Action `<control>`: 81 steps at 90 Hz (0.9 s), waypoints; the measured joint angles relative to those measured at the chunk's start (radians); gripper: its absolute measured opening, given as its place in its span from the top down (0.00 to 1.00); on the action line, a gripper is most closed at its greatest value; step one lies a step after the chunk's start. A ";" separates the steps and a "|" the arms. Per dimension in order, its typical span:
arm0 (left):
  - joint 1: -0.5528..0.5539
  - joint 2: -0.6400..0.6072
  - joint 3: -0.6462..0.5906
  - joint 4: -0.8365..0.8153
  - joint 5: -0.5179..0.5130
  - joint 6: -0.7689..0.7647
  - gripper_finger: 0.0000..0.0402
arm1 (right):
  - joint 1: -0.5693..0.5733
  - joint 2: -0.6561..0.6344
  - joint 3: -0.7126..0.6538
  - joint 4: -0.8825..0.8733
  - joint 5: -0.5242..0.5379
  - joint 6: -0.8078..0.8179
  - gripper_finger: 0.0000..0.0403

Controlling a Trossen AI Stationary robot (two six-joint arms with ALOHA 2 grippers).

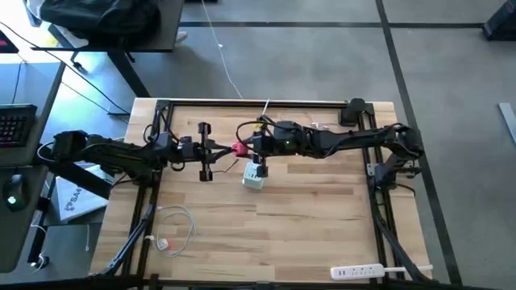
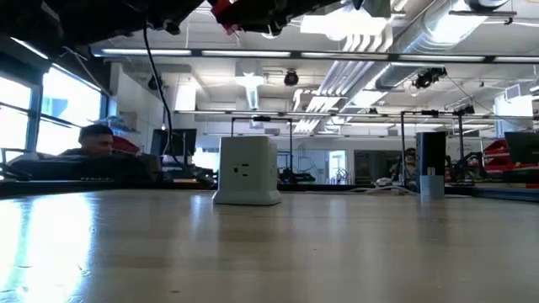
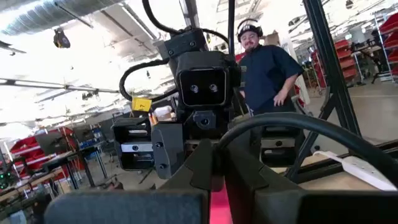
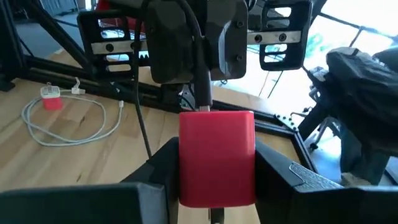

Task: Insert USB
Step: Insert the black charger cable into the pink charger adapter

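Note:
The USB (image 1: 239,149), a small red-pink plug on a thin black cable (image 4: 204,93), hangs high above the table between my two grippers. My right gripper (image 1: 251,147) reaches in from the right and is shut on it. My left gripper (image 1: 226,151) meets it from the left, fingers shut with a pink strip (image 3: 219,205) between them. The white charger cube (image 1: 255,176) stands on its base on the table just nearer than the grippers, and in the low view the cube (image 2: 247,171) is well below the plug (image 2: 226,13). My right gripper pinches the red plug's two side edges (image 4: 186,163) between its fingers, level, from the table's right. The plug's broad face shows toward the wrist camera, its cable end points at the left gripper, and it is clear of the table. My left gripper holds a pink part (image 3: 219,200) between its two close fingers, level, from the table's left. The fingers hide which part it is. The black cable (image 3: 298,124) arcs out from the fingertips.
A coiled white cable with a small plug (image 1: 173,229) lies near the front left. A white power strip (image 1: 359,272) lies at the front right edge. A person (image 3: 267,68) stands beyond the table; another (image 2: 97,143) sits behind it.

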 joint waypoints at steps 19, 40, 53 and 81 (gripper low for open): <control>0.009 0.037 0.002 0.030 -0.004 0.004 0.99 | 0.000 0.001 0.000 -0.001 0.009 -0.015 0.72; 0.009 0.056 0.002 0.032 -0.014 0.013 0.99 | -0.003 0.002 0.000 -0.023 0.013 -0.015 0.72; 0.009 0.054 -0.001 0.035 -0.027 0.019 0.99 | -0.003 -0.011 0.000 -0.029 0.018 -0.023 0.72; 0.009 0.058 -0.004 0.048 -0.048 -0.011 0.92 | 0.000 -0.026 0.003 0.002 0.018 -0.020 0.72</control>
